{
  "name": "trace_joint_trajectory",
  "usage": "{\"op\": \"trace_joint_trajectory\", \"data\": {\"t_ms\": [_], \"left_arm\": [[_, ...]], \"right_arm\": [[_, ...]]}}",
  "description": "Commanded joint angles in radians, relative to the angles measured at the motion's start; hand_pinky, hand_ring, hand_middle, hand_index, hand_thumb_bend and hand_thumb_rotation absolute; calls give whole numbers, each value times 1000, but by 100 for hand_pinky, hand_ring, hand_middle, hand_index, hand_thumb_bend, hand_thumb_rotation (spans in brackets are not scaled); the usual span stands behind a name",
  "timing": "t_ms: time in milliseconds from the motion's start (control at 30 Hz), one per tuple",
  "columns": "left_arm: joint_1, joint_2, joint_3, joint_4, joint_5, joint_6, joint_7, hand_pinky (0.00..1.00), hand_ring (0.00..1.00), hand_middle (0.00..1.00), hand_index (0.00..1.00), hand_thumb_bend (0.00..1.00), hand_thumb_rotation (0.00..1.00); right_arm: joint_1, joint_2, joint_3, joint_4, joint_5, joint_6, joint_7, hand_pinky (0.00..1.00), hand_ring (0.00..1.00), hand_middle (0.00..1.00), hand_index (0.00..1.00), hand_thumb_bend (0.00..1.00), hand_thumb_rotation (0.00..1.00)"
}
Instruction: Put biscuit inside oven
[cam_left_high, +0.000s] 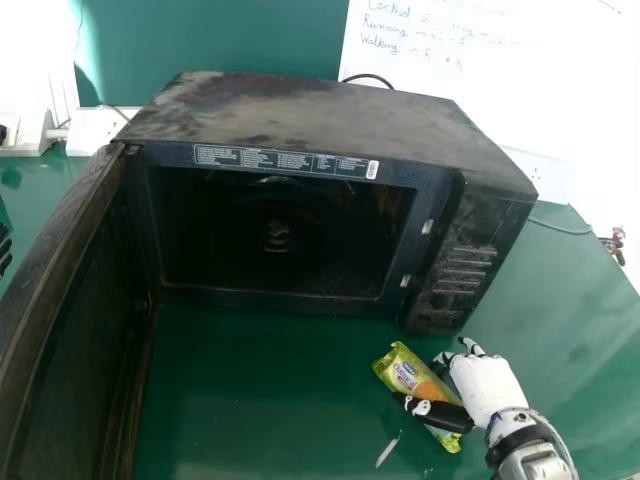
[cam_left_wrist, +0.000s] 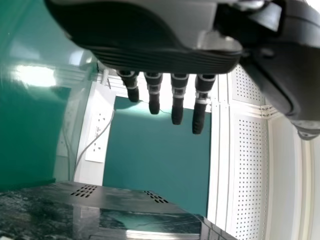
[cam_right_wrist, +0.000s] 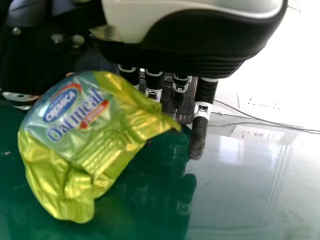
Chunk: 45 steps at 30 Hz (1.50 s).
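The black oven (cam_left_high: 330, 115) stands with its door (cam_left_high: 70, 300) swung wide at the left and its dark cavity facing front. Right of the cavity and nearer the front, my right hand (cam_left_high: 482, 388) holds the green-yellow biscuit packet (cam_left_high: 402, 370), with its black thumb across the wrapper. The right wrist view shows the packet (cam_right_wrist: 75, 135) large beside my right hand (cam_right_wrist: 200, 120), one finger stretched past it and the others partly behind it. At the far left edge are dark fingers of my left hand (cam_left_high: 4, 246); in the left wrist view the left hand (cam_left_wrist: 178, 100) has straight, empty fingers.
A small pale strip (cam_left_high: 387, 452) lies on the green table (cam_left_high: 270, 400) in front of the oven. Behind stand a socket box (cam_left_high: 95, 130) and a whiteboard (cam_left_high: 410, 50). A cable (cam_left_high: 562, 228) runs along the table at the right.
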Motion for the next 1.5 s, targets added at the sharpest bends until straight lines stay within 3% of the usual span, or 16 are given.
{"op": "trace_joint_trajectory", "data": {"t_ms": [0,267,500,733,1100,1267,1467], "left_arm": [[13,11,15,-9,-14,2,-3,100,98,93,84,100,100],[15,11,17,-13,-16,7,-2,100,98,93,84,100,100],[22,14,18,-20,-20,5,-4,100,98,93,84,100,100],[24,15,17,-29,-20,11,9,100,98,93,84,100,100],[30,16,17,-36,-25,10,9,100,98,93,84,100,99],[32,16,18,-37,-28,6,3,100,98,94,84,100,99],[33,15,16,-46,-27,14,17,100,97,93,83,100,98]], "right_arm": [[20,-16,25,21,9,15,75,29,46,65,74,94,33],[-22,-44,35,11,18,48,198,34,55,70,74,98,36],[-36,-54,39,12,18,47,223,33,51,69,75,97,37],[-16,-35,20,4,54,46,193,32,51,69,75,96,33],[3,-19,41,21,55,53,128,30,49,70,76,96,37],[-12,-9,55,63,70,49,105,23,39,63,75,94,34],[-24,-7,66,96,94,47,95,25,42,65,75,93,34]]}}
